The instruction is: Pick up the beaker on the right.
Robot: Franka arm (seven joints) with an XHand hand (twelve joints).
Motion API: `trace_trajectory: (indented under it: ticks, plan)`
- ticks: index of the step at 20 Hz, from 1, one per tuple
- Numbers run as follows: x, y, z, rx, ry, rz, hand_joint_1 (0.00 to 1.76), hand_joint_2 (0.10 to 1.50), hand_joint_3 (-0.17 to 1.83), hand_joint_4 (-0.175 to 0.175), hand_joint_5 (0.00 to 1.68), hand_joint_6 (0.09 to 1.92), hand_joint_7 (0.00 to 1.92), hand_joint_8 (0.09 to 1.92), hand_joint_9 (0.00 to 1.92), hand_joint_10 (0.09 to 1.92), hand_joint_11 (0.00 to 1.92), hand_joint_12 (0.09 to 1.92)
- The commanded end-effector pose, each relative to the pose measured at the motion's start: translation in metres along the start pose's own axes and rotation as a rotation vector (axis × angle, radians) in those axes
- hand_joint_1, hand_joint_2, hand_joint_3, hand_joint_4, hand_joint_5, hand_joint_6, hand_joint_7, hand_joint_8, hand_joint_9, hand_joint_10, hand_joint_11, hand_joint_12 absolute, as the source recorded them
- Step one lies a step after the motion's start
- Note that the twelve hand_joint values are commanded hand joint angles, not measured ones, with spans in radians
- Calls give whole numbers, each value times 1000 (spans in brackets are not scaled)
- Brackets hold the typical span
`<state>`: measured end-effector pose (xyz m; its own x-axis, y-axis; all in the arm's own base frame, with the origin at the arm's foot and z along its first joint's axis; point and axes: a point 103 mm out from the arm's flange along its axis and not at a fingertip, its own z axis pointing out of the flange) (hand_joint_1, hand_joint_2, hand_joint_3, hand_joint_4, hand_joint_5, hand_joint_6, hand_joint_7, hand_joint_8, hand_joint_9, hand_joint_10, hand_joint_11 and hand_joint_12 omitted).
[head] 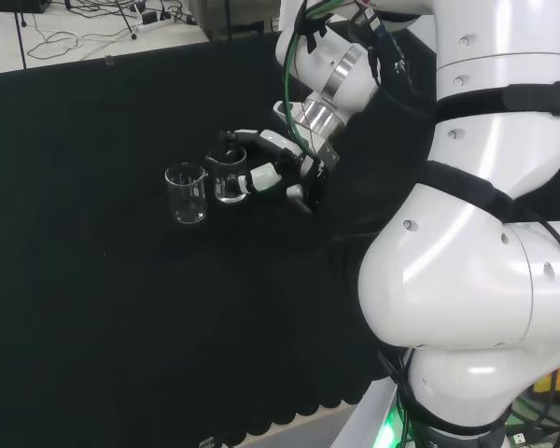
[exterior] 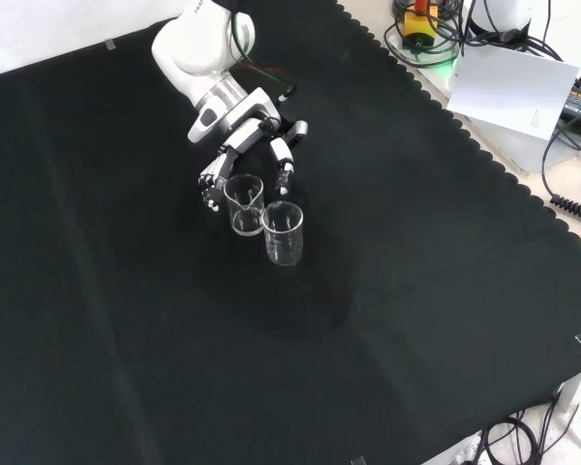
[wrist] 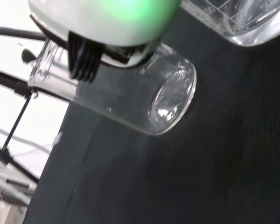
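The right-hand beaker [head: 230, 175] in the head view stands on the black cloth [head: 93, 280], close to the other beaker [head: 187, 193]. We see our hand [head: 275, 168] curled round it, fingers on either side, likely ready for lifting.

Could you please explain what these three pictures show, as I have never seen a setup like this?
This is a white robot arm fitted with a black and white hand of fingers and a thumb. One camera looks over the arm from behind, one looks down from the front, and one sits at the wrist. On the black cloth stand two clear glass beakers. The hand's fingers curl around one beaker, which seems to rest on the cloth. The other beaker stands free beside it.
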<state>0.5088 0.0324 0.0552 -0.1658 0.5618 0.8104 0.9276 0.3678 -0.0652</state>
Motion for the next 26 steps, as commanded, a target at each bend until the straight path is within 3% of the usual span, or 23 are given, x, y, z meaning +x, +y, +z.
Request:
trace_trajectory:
  ticks: [1,8,18,26]
  plan:
    - [-2,2,-8,-84,-18,24,972,477,651,-32,417,87,226,604,373,605,0,1370]
    - [-5,4,-14,-116,-17,48,961,483,648,-33,423,87,229,604,375,603,0,1371]
    - [-4,3,-4,-93,-8,34,955,487,639,-37,436,87,236,607,378,603,0,1372]
    - [-4,3,-1,-154,-6,61,953,491,631,-40,470,87,260,618,396,607,2,1374]
